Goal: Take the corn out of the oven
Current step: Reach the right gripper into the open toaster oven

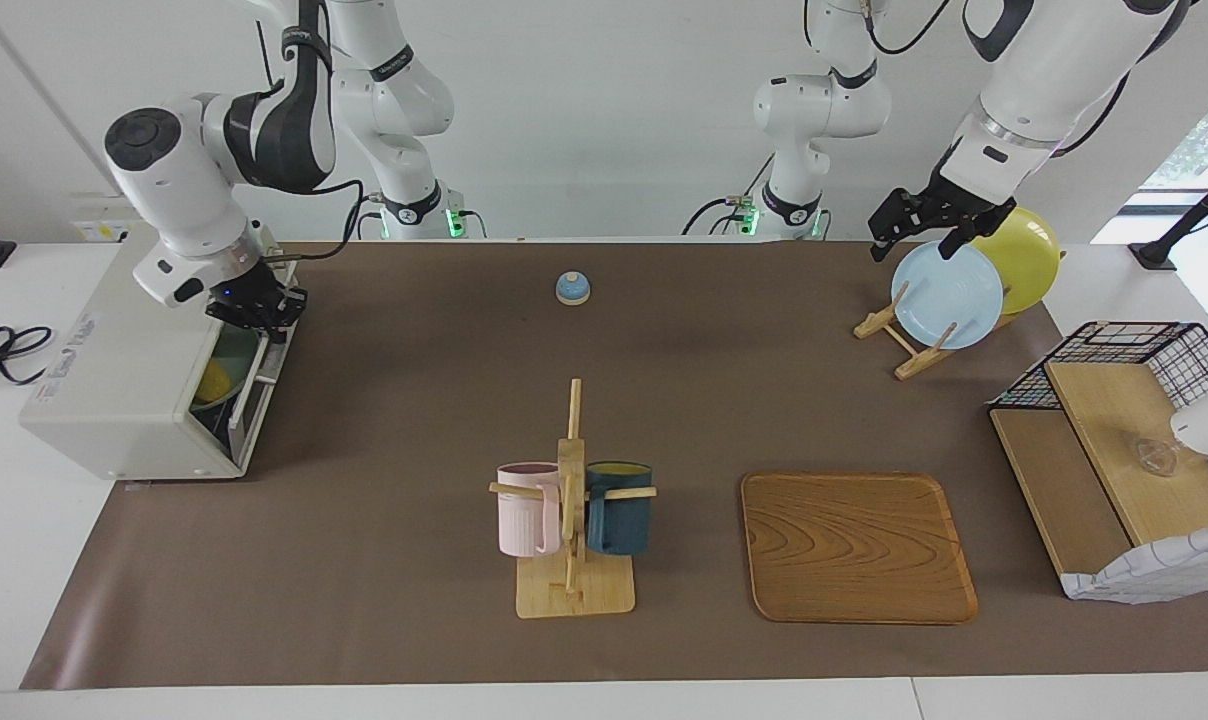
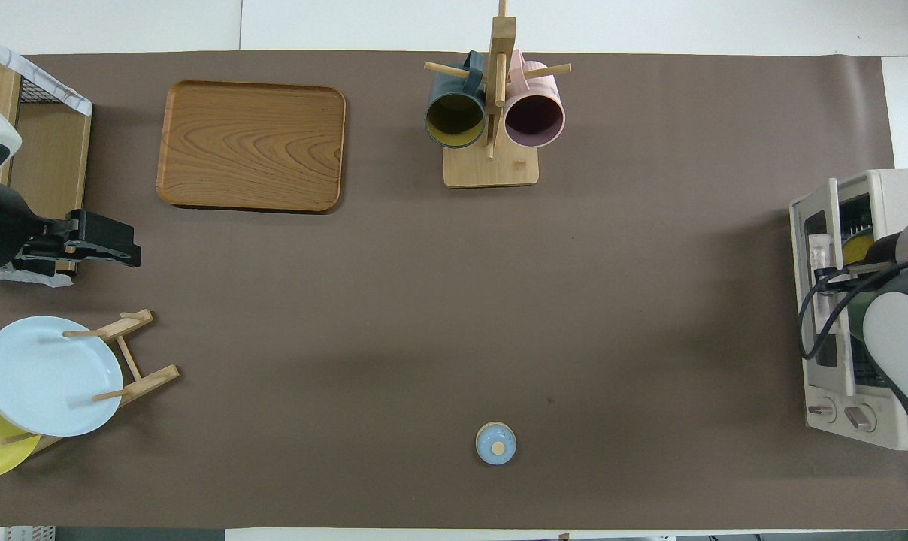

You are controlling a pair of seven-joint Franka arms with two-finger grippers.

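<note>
Facing view: right gripper (image 1: 264,312) clamped on the oven (image 1: 129,385) door handle, middle left of frame; door part open; corn (image 1: 211,381) a yellow glimpse inside, just below the gripper; long axis not readable.
Overhead view: corn (image 2: 858,243) inside at right edge; left gripper (image 2: 119,252) spread, waiting at left edge; right arm far nearer.

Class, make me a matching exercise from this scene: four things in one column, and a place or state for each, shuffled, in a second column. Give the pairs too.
Things:
1. oven door
2. pink mug
3. light blue plate
4. right gripper

Places or states:
A. stands in the wooden plate rack
B. shut on the door handle
C. partly open
D. hangs on the mug tree

Pairs: 1-C, 2-D, 3-A, 4-B
</note>
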